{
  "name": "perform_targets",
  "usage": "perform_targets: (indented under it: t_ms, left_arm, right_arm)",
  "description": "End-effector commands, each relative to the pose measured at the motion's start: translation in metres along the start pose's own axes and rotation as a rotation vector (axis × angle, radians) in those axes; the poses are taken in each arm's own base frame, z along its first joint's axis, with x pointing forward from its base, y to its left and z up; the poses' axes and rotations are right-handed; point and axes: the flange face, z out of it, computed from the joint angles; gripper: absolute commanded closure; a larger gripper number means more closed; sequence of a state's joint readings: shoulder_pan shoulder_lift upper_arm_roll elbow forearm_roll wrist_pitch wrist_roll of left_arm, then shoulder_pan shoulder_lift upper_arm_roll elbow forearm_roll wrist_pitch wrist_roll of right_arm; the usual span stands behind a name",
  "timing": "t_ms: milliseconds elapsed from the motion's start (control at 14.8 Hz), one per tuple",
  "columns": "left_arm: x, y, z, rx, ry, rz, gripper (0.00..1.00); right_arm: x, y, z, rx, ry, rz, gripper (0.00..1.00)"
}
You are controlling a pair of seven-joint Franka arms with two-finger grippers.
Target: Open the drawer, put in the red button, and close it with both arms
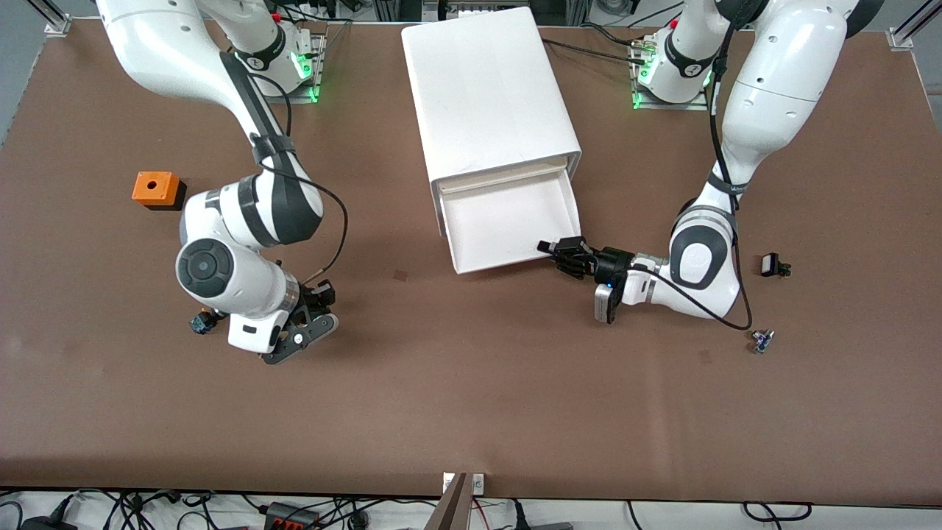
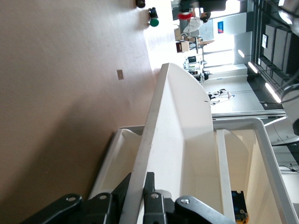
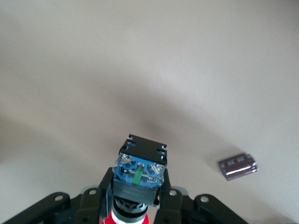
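My arms (image 1: 765,81) were glossy white shells, rounded, with black joint discs and grey-black bands at the elbows. Thin black cables ran along each forearm, strapped on, looping free near the wrists. My bases, either side of the white cabinet (image 1: 486,88), glowed green. My left gripper (image 1: 563,254) and right gripper (image 1: 313,324) were black, skeletal, with visible screw heads.

Left gripper (image 1: 548,247) extends level, jaws closed together; right gripper (image 3: 136,198) points down, clamped around the red button.
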State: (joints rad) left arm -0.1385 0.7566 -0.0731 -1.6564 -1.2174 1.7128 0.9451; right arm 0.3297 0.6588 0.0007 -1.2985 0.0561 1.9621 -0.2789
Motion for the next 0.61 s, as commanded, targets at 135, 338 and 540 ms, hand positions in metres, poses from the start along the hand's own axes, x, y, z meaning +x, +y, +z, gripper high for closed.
perform_targets:
  t_ms: [135, 338, 540]
  left_arm:
    - [0.021, -0.002, -0.022, 0.057, 0.021, 0.018, 0.00]
    - [0.033, 0.013, -0.054, 0.101, 0.046, 0.054, 0.00]
    - [0.044, 0.045, -0.092, 0.249, -0.016, 0.021, 0.00]
  right_arm:
    - [0.024, -0.091, -0.024, 0.007, -0.018, 0.096, 1.00]
    - [0.036, -0.137, -0.059, 0.011, 0.021, 0.083, 1.00]
    - [0.041, -0.174, -0.073, 0.016, 0.056, 0.140, 1.00]
